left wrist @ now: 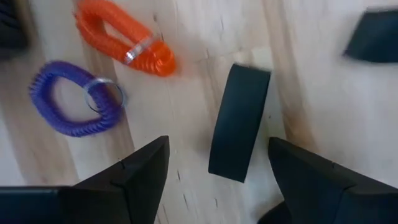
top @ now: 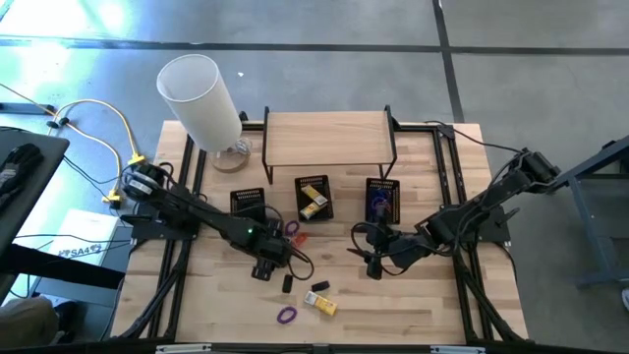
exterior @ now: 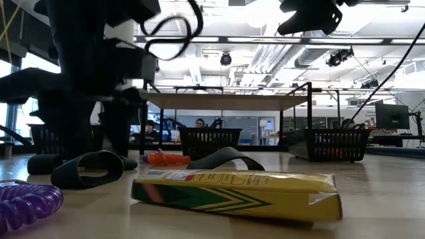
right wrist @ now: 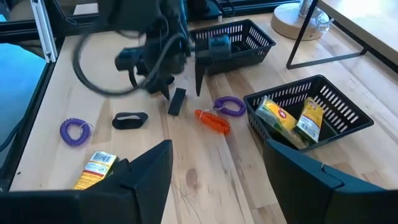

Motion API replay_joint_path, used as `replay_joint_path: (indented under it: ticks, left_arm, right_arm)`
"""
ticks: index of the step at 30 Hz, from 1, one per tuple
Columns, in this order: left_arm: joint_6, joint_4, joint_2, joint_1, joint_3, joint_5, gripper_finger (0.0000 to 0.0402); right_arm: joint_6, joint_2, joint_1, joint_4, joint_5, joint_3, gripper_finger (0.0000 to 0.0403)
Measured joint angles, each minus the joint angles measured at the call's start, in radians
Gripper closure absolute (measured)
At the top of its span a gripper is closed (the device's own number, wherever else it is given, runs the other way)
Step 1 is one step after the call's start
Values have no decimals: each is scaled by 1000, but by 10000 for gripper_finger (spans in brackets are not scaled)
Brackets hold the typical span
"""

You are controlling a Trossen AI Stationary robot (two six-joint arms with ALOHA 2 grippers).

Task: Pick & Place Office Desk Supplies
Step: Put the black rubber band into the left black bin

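The left claw (top: 272, 264) hangs low over the middle of the wooden bench (top: 432, 305), its fingers (left wrist: 134, 174) spread apart with nothing between them; in the left wrist view a small black block (left wrist: 239, 122) lies flat on the wood in the gap ahead of them, touching neither finger. Just beyond that block lie an orange coiled band (left wrist: 124, 38) and a purple coiled band (left wrist: 71, 107), side by side but not touching, each with a metal ring. The right claw (top: 374, 258) waits right of centre, held above the bench, its fingers (right wrist: 146, 168) apart and empty. Nearer the front edge, a second purple coil (top: 286, 316) lies alone, with a yellow box (top: 320, 304) just to its right and a black band loop (right wrist: 130, 120) close beyond that box. Three black mesh baskets stand in a row in front of a wooden shelf (top: 327, 138) at the far side: the left basket (top: 248, 202), whose contents I cannot make out, the middle basket (top: 314, 198) holding yellow packets, and the right basket (top: 382, 199) holding something blue. A tall white cylinder (top: 200, 98) stands at the far left corner. In the low view, people sit in the room behind the bench.
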Motion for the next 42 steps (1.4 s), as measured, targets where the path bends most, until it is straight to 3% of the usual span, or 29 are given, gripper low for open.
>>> replay_joint_path:
  ticks: [11, 26, 34, 42]
  left_arm:
    - [-57, 8, 30, -3, 3, 15, 151]
    - [-45, 18, 34, 10, 8, 42, 301]
    - [-57, 29, 3, 14, 51, 0, 386]
    - [-190, 9, -75, -27, 129, 12, 397]
  right_arm:
    - [0, 0, 0, 4, 0, 0, 165]
    - [0, 0, 0, 4, 1, 0, 165]
    - [0, 0, 0, 4, 1, 0, 165]
    - [-1, 25, 0, 4, 0, -1, 165]
